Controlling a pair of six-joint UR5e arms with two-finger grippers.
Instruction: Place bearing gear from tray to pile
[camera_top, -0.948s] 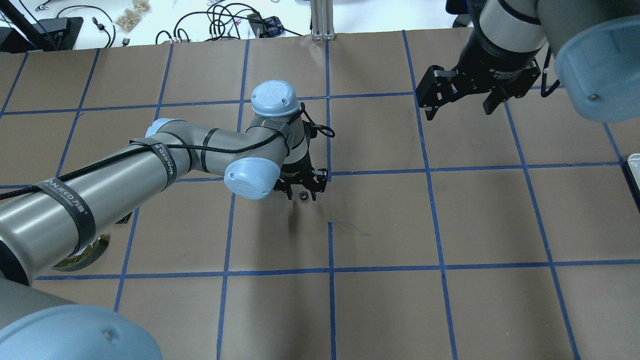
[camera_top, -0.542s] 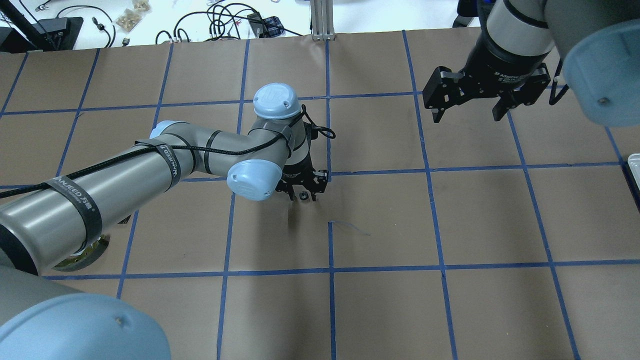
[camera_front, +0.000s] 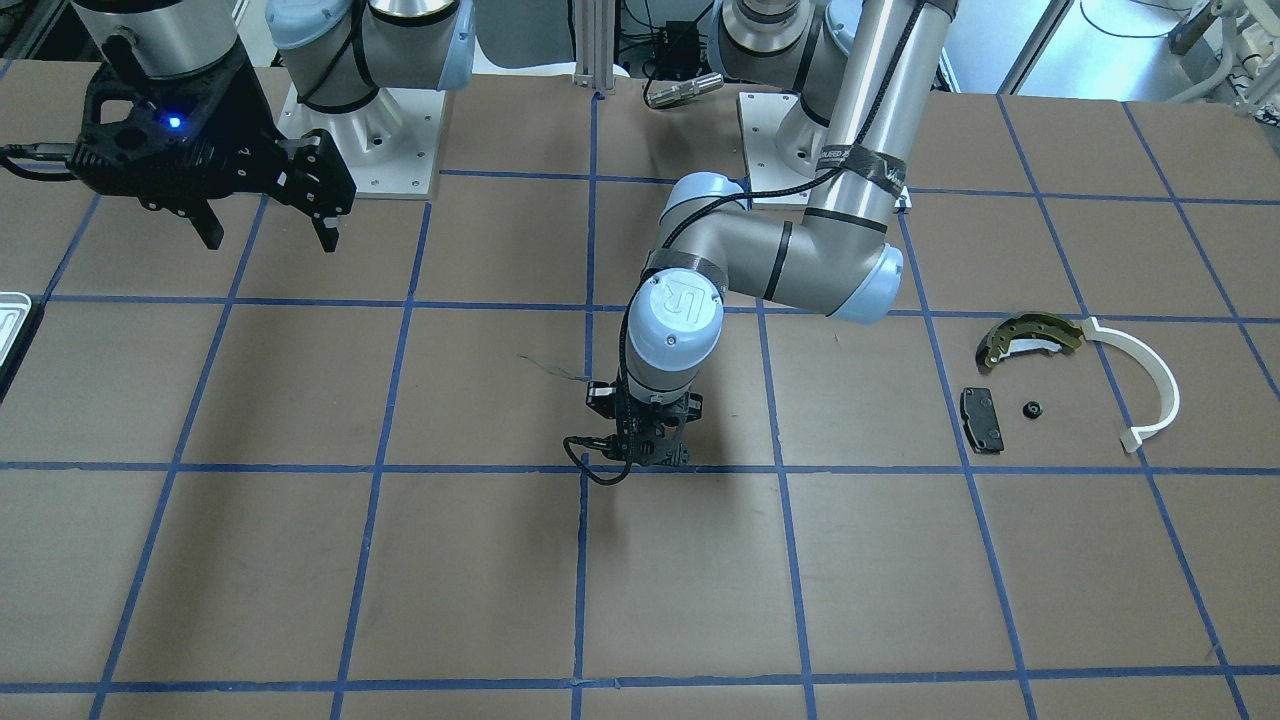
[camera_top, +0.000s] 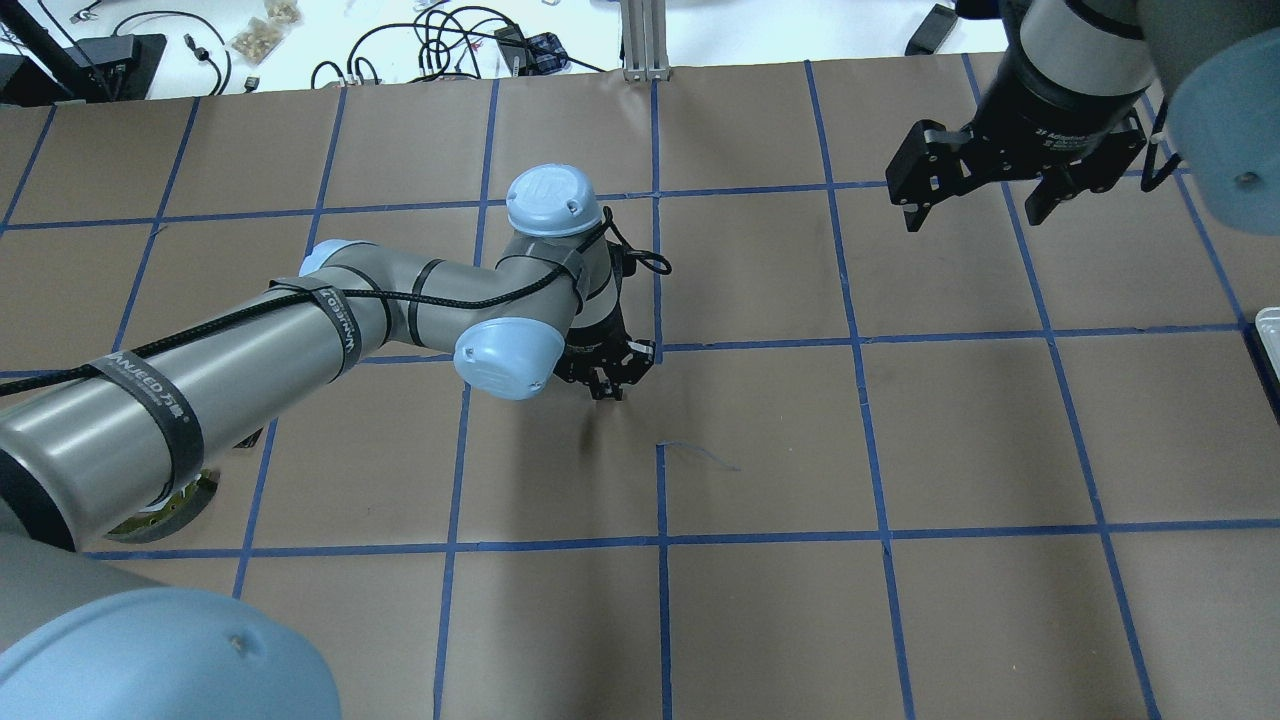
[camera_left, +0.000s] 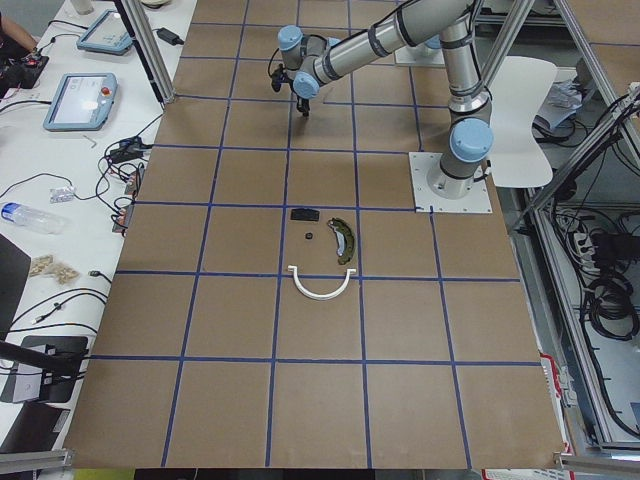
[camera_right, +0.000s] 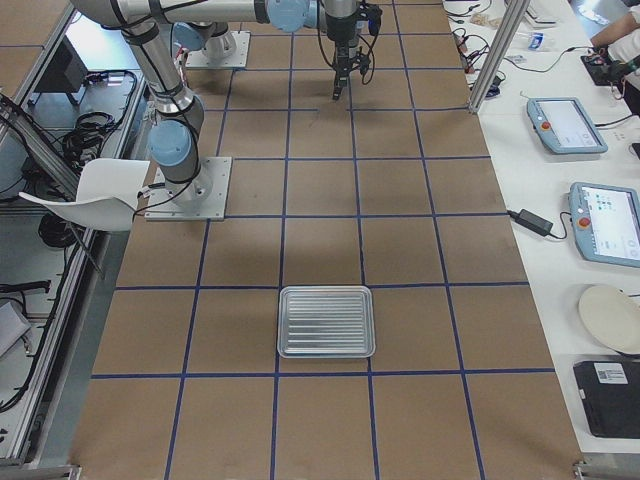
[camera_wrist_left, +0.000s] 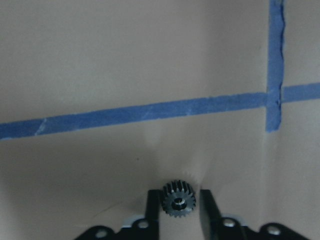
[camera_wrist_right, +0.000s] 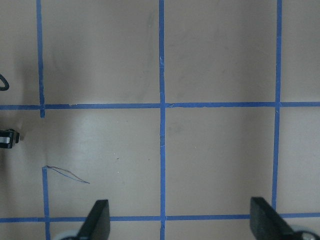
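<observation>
At mid-table my left fingers (camera_wrist_left: 153, 209) pinch the small dark toothed metal gear (camera_wrist_left: 178, 199), already off the ribbed silvery tray (camera_right: 326, 322); carrying it left to the brake-shoe pile (camera_front: 1012, 326) remains. My right fingers (camera_wrist_right: 99, 222) hang spread, empty.

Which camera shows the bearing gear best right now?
The left wrist view: the bearing gear sits in the left gripper, with its teeth clear. The overhead and front views hide it behind that gripper and wrist, and the side views are too distant.
</observation>
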